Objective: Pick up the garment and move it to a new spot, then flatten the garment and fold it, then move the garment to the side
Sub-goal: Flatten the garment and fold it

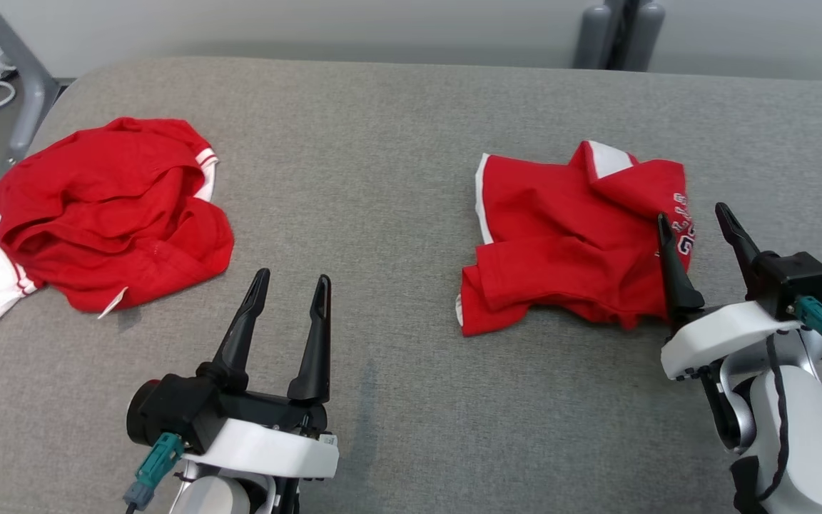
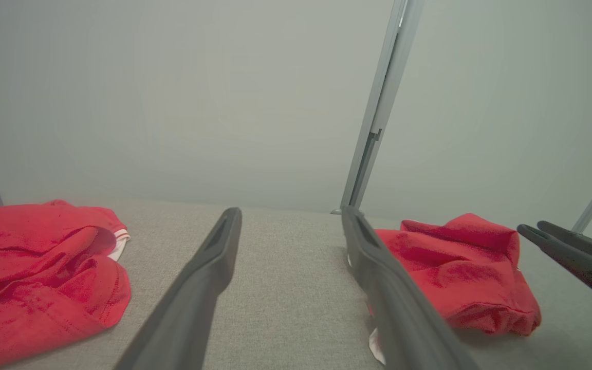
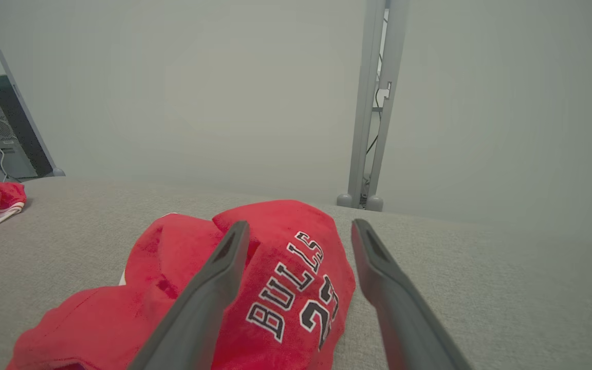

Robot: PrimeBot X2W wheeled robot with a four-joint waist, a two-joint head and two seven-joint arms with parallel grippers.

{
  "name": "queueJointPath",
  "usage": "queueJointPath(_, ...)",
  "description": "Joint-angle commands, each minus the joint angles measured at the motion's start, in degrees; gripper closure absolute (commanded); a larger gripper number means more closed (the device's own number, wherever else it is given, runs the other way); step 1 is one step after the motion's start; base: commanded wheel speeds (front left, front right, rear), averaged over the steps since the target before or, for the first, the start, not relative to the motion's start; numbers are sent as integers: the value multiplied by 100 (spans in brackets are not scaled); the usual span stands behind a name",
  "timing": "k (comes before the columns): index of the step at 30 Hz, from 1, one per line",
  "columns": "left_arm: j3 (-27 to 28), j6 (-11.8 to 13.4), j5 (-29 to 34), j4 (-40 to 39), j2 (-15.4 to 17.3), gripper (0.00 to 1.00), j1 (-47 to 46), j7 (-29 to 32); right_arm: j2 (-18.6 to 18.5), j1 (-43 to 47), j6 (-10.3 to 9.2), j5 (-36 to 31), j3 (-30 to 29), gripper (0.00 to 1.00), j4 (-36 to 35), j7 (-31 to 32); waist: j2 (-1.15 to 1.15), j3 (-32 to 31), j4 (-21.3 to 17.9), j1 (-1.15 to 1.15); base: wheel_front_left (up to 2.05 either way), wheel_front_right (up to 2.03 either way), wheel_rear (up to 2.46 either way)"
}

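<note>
Grey tabletop [image 1: 397, 128] is bearing a jersey [image 1: 561, 228]; left gripper [image 1: 293, 277] and right gripper [image 1: 691, 213] are gaping empty, the right seemingly lining up its pickup pinch.

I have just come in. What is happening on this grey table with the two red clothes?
A two-armed robot is about to handle clothing on a grey fabric-covered table. Its right arm holds its jaws open at the lettered edge of the crumpled red jersey with white trim; nothing is gripped yet. Its left arm hovers with open jaws over bare table, between that jersey and a second crumpled red garment on the left.
</note>
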Motion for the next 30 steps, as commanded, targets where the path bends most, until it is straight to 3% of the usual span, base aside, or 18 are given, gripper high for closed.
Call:
queueJointPath(1,-18,26,-51,18,21,0,-108,-5,-60,-128,-4,-83,-73,0,187,89,0,122,214,0,0,0,0)
queueJointPath(4,-72,55,-79,42,22,0,-103,-5,-89,-302,-4,-160,-240,0,628,242,0,147,363,0,0,0,0)
queueJointPath(5,-85,60,-91,51,22,0,-98,-5,-91,-345,-4,-177,-273,5,765,300,0,144,403,0,0,0,0)
queueJointPath(6,-103,63,-96,60,21,0,-90,-5,-90,-396,-4,-157,-333,64,902,344,0,136,439,0,0,0,0)
queueJointPath(7,-116,71,-91,65,21,0,-78,-5,-100,-462,-4,-173,-435,100,986,298,0,123,467,0,0,0,0)
queueJointPath(14,-140,96,-87,126,21,0,32,-5,-61,-795,-4,-85,-262,100,1088,-234,0,-116,512,0,0,0,0)
queueJointPath(22,-141,120,-43,160,21,0,189,-5,-180,-1133,-4,676,1055,100,-196,-451,0,-525,319,0,0,0,0)
queueJointPath(26,-153,116,-43,143,22,0,251,-5,-327,-952,-4,826,987,100,-392,-445,0,-587,262,0,0,0,0)
queueJointPath(30,-205,112,-54,96,23,0,185,-5,-597,-763,-3,571,265,100,521,-140,0,-488,258,0,0,0,0)
